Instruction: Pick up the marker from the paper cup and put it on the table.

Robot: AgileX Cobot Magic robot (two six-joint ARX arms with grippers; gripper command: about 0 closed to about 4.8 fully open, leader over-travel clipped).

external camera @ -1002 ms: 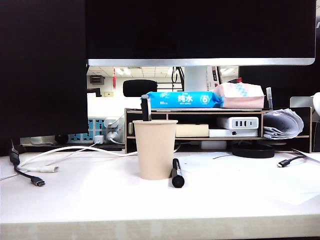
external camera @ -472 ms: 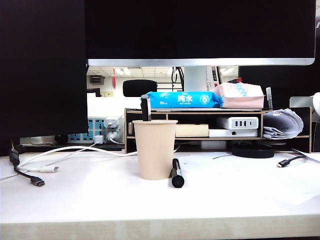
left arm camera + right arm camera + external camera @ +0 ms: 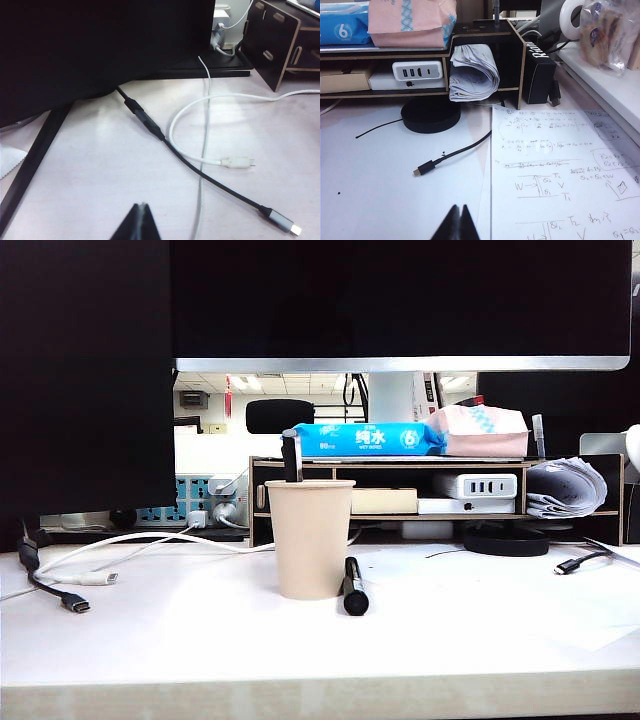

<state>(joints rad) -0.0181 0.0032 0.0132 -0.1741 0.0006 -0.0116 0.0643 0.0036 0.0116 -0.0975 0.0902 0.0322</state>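
The marker [image 3: 354, 585] already lies on the table [image 3: 180, 640], just beside the foot of the paper cup [image 3: 310, 538], while 1 other marker with a greyish top [image 3: 291, 455] stands inside the cup. The left gripper [image 3: 141, 222] hangs over loose cables [image 3: 200, 165] and the right gripper [image 3: 459, 222] over handwritten sheets [image 3: 555, 165], each with its 2 fingers pressed together on nothing. The placing looks done, so the best move is to park both arms well away from the cup.

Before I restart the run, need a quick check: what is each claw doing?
Left claw: closed, holding nothing, above the table by the cables.
Right claw: closed, empty, over the handwritten sheet.
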